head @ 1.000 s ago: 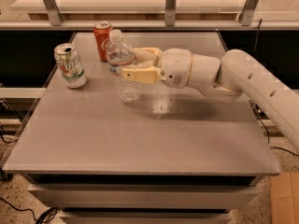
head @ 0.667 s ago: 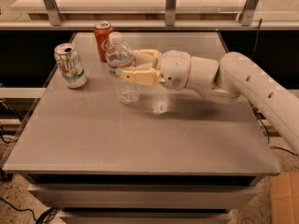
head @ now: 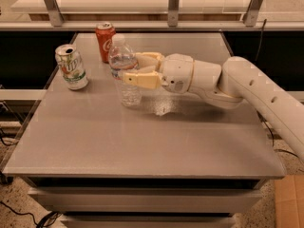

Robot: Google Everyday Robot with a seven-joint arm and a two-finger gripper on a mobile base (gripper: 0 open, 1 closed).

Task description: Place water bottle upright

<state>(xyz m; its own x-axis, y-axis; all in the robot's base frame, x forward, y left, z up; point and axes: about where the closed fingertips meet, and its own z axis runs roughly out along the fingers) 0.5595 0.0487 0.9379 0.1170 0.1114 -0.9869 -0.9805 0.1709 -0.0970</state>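
The water bottle (head: pixel 123 65) is clear ribbed plastic with a white cap and a narrow label band. It stands upright on the grey table (head: pixel 142 141), left of centre toward the back, with its base on the tabletop. My gripper (head: pixel 131 67) reaches in from the right at the bottle's mid-height. One tan finger (head: pixel 142 79) is in front of the bottle and the other is behind it, opening around the bottle's body. The white arm (head: pixel 247 87) stretches off to the right.
A red cola can (head: pixel 105 41) stands just behind the bottle. A green-and-white soda can (head: pixel 71 66) stands to the bottle's left near the table's left edge. A shelf rail with metal posts (head: pixel 173 4) runs along the back.
The gripper and the bottle have sunk very slightly toward the table. The cans have not moved.
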